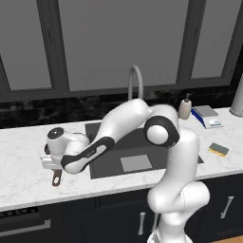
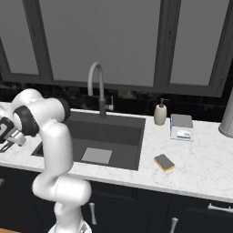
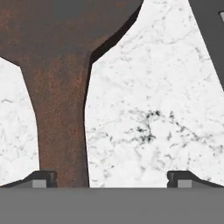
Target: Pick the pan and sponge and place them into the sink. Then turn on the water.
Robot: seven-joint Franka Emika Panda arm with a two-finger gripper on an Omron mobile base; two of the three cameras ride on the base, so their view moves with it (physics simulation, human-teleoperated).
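The pan (image 3: 65, 30) is a dark brown skillet lying on the white marble counter left of the sink (image 1: 109, 166). Its long handle (image 3: 61, 131) runs down toward me. My gripper (image 3: 111, 179) is open low over that handle, which passes partly under the left fingertip (image 3: 43, 178) and touches neither finger. From the left base view the hand (image 1: 52, 159) covers the pan, and just the handle's looped end (image 1: 57, 179) pokes out. The sponge (image 1: 219, 150) (image 2: 164, 162), yellow with a dark grey top, lies right of the sink (image 2: 136, 154). No water runs from the faucet (image 1: 135, 80) (image 2: 96, 86).
A beige soap-pump bottle (image 1: 185, 108) (image 2: 159, 113) and a flat blue-and-white box (image 1: 207, 116) (image 2: 182, 126) stand behind the sponge. A tall grey cylinder (image 1: 237, 99) is at the far right. The counter's front edge runs close below the pan handle.
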